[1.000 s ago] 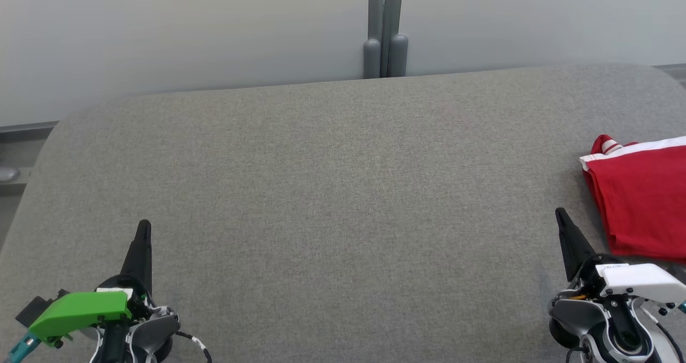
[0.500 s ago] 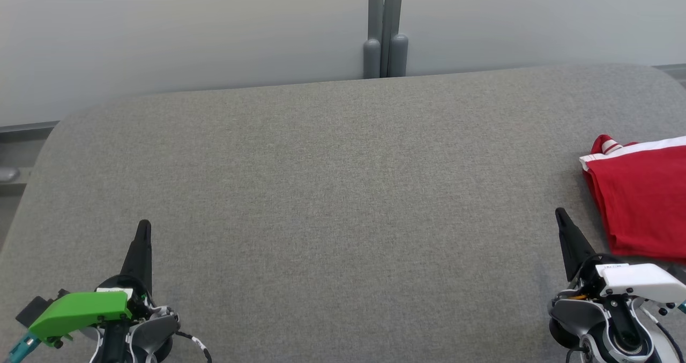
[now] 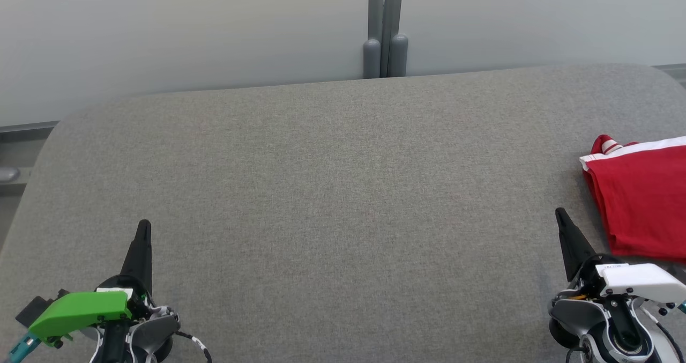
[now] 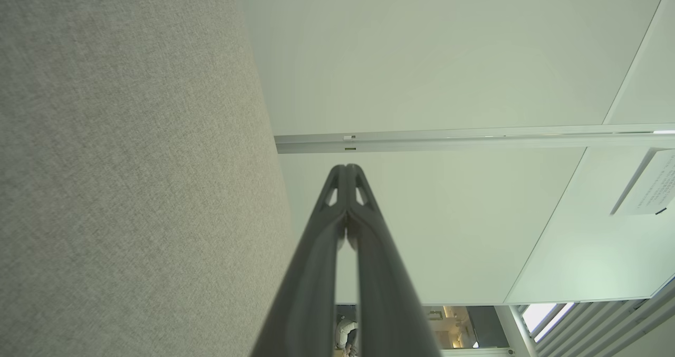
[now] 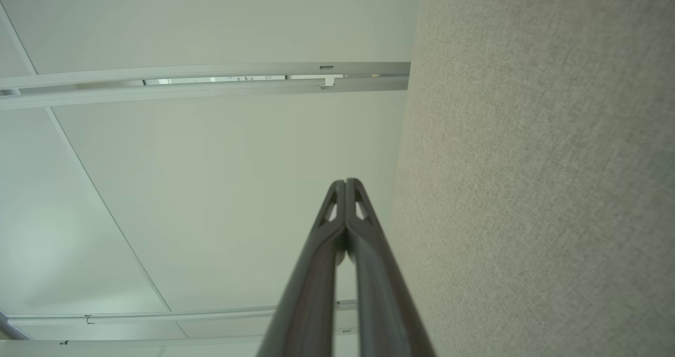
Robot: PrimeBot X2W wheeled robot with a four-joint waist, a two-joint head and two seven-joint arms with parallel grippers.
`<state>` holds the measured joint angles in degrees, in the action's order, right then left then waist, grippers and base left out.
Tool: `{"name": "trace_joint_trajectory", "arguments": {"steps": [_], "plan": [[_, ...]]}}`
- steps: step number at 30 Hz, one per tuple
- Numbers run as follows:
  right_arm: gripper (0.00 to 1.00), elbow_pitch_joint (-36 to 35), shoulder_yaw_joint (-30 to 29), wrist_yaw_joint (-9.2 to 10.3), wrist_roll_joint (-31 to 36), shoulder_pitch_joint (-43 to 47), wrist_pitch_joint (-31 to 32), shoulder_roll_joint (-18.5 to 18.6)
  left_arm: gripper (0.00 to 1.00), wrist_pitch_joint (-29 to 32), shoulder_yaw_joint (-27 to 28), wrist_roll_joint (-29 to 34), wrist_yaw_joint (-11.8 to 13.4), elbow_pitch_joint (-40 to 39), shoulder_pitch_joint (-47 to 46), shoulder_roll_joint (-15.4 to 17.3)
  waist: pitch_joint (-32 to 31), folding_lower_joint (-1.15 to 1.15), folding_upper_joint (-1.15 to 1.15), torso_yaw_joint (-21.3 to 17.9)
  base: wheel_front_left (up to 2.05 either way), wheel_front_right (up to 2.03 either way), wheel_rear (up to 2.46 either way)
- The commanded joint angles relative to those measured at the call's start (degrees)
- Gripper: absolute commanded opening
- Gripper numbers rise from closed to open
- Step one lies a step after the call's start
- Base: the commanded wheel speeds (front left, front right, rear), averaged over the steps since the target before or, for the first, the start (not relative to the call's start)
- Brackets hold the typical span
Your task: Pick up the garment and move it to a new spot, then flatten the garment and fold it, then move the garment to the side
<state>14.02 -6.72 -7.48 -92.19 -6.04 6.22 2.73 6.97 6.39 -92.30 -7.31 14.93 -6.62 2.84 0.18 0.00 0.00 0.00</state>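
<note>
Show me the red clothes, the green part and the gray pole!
red garment (image 3: 643, 202): head view, on its red body, below the white stripe.
green cover (image 3: 80, 312): head view, middle of its top face.
grey pole (image 3: 394, 9): head view, on its upright shaft.

Before me I've got the grey table stretching wide, the pale wall right behind it, a grey post splitting that wall, and a paper sign on a panel.
</note>
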Motion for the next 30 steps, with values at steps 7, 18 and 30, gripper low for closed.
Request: {"name": "trace_joint_trajectory", "arguments": {"steps": [7, 18, 30], "plan": [[0.00, -0.2, 0.0, -0.02, -0.4, -0.3, 0.2, 0.3, 0.00, -0.1, 0.2, -0.1, -0.4, -0.2, -0.8, 0.0, 0.0, 0.00, 0.00, 0.0, 0.00, 0.00, 0.00], [0.00, -0.2, 0.0, -0.02, -0.4, -0.3, 0.2, 0.3, 0.00, -0.1, 0.2, -0.1, -0.4, -0.2, -0.8, 0.0, 0.0, 0.00, 0.00, 0.0, 0.00, 0.00, 0.00], [0.00, -0.2, 0.0, -0.02, -0.4, -0.3, 0.2, 0.3, 0.00, -0.1, 0.2, -0.1, -0.4, -0.2, -0.8, 0.0, 0.0, 0.00, 0.00, 0.0, 0.00, 0.00, 0.00]]}}
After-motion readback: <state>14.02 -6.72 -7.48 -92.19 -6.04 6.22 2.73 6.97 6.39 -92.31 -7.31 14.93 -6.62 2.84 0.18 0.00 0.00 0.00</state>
